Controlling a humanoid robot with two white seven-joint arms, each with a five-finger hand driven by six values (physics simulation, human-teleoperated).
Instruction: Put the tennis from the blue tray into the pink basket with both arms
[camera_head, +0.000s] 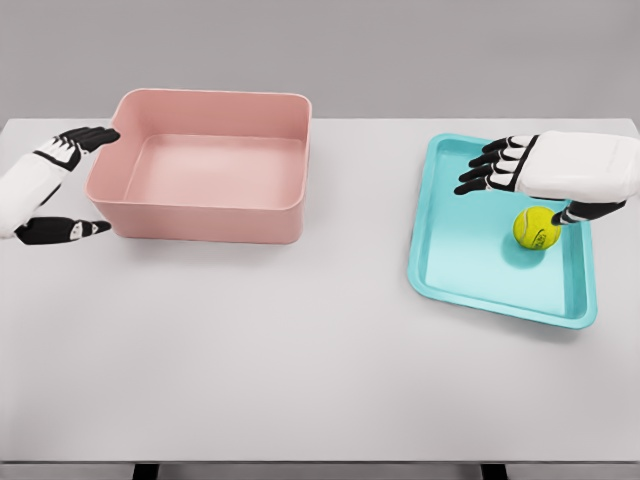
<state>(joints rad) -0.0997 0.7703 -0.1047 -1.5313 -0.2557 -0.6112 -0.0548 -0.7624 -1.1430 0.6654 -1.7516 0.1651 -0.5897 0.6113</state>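
Bare simulated test space

A plain white counter (300, 350) stands against a flat grey wall (320, 50), smooth and evenly lit like a render.

Both hands (62, 185) (545, 180) open, fingers extended

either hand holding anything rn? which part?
Nothing held. Right hand hovers open over the blue tray beside the tennis ball; left hand open by the pink basket.

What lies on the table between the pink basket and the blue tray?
Nothing: in the head view only bare white table separates the pink basket from the blue tray.
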